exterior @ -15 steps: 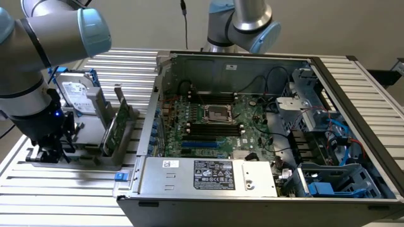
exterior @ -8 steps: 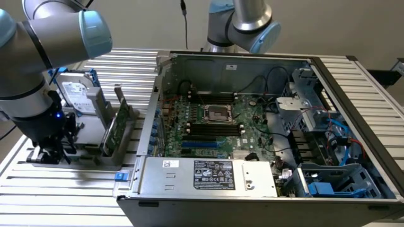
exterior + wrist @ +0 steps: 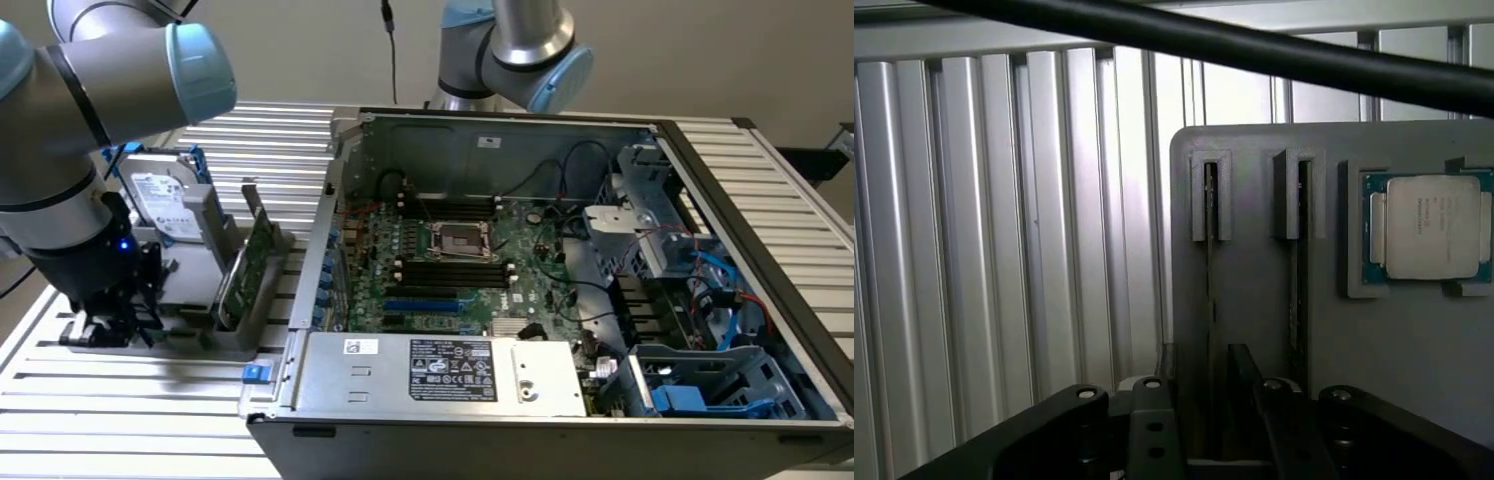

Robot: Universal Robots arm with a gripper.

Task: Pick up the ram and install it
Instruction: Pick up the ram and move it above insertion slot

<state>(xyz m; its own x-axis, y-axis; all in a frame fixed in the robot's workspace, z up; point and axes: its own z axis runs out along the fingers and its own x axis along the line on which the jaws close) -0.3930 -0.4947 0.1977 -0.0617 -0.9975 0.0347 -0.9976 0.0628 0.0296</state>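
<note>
Two green ram sticks stand on edge in slots of a grey holder on the exterior view's left, beside the open computer case. In the wrist view each ram shows edge-on as a thin line in the holder. My gripper hangs low over the holder's end, right over one of the sticks. The dark fingers of the gripper stand apart, and one ram's edge runs toward the gap between them. Nothing is held. Dark memory slots lie on the motherboard.
A silver hard drive with a blue bracket stands in the back part of the holder. A square processor chip lies in the holder beside the slots. The open case stands on the ribbed metal table. A second arm is behind the case.
</note>
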